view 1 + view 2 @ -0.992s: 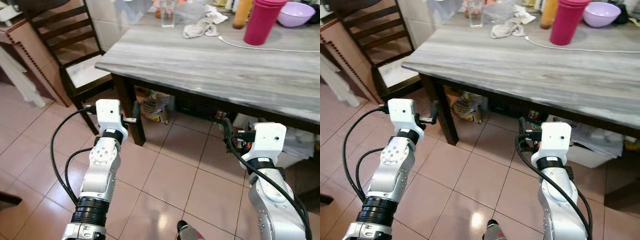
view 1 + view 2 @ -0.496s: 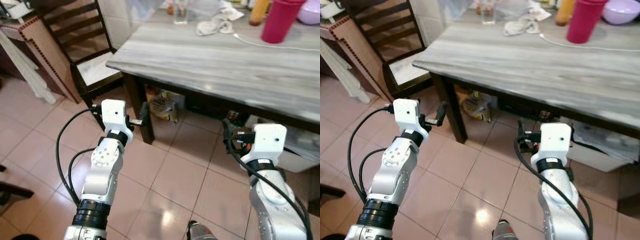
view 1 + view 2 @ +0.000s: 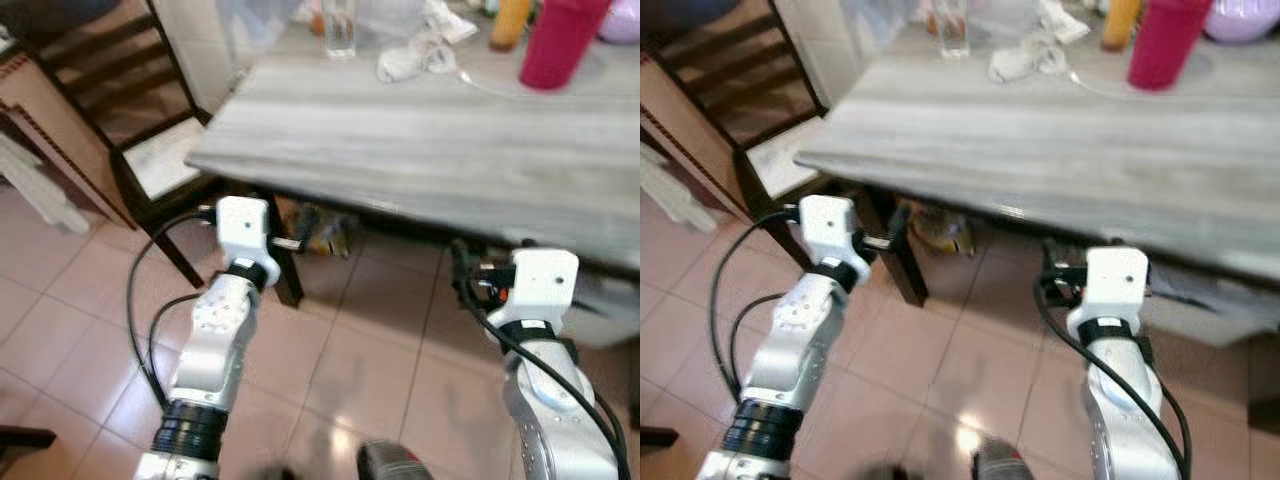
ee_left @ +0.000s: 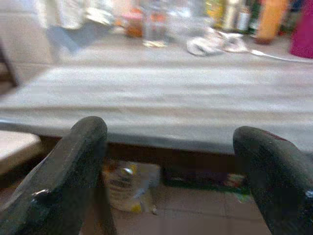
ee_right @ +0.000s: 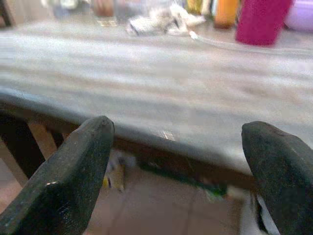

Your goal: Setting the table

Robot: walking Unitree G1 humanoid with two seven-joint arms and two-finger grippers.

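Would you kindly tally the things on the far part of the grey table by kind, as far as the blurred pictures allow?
Drinking glass: 1
Crumpled white cloth: 1
Tall pink cup: 1
Orange bottle: 1
Purple bowl: 1
White cable: 1
Total: 6, not counting the other bottles and the clear plastic container at the back

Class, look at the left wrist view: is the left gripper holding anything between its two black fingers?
No. The left gripper is open, its fingers spread wide with the grey table edge seen between them.

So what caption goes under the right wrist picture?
Open right gripper faces the grey table, with a pink cup at the far edge.
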